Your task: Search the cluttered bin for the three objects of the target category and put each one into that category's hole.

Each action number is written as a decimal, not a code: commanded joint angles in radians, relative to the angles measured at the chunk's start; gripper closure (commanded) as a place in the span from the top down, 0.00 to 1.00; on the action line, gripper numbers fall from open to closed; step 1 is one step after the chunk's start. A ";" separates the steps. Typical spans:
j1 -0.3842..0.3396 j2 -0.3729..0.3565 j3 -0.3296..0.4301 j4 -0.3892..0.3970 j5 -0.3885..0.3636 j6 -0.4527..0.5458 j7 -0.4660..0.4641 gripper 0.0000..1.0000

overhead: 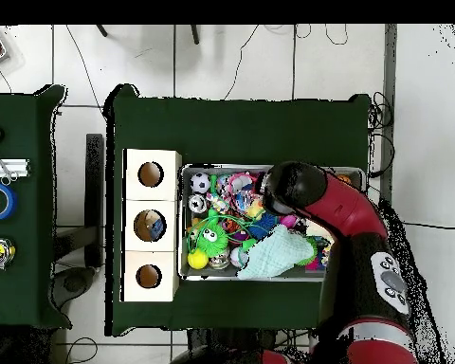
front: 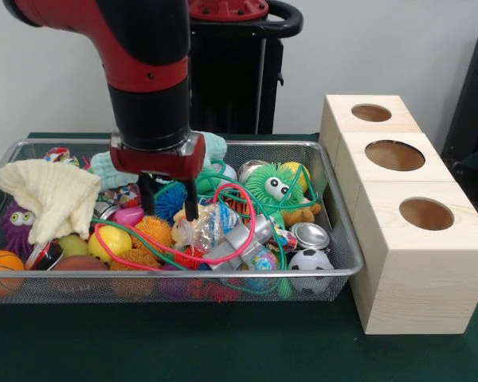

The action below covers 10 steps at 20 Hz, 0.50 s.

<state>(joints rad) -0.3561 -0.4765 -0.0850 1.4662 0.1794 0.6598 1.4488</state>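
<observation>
The red arm (overhead: 340, 213) covers the bin's (overhead: 182, 223) right part, apparently hiding the gripper.

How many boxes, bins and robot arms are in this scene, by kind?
Boxes: 3
Bin: 1
Arm: 1
Total: 5

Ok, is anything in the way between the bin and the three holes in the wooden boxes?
Nothing visible blocks them. The wooden boxes stand right beside the bin, holes open on top. The gripper is down among tangled cords and toys.
</observation>
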 commanded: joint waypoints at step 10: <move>0.037 0.071 0.045 0.052 0.100 -0.097 0.290 1.00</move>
<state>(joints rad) -0.3270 -0.4384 -0.0850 1.4659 0.2257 0.6392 1.4488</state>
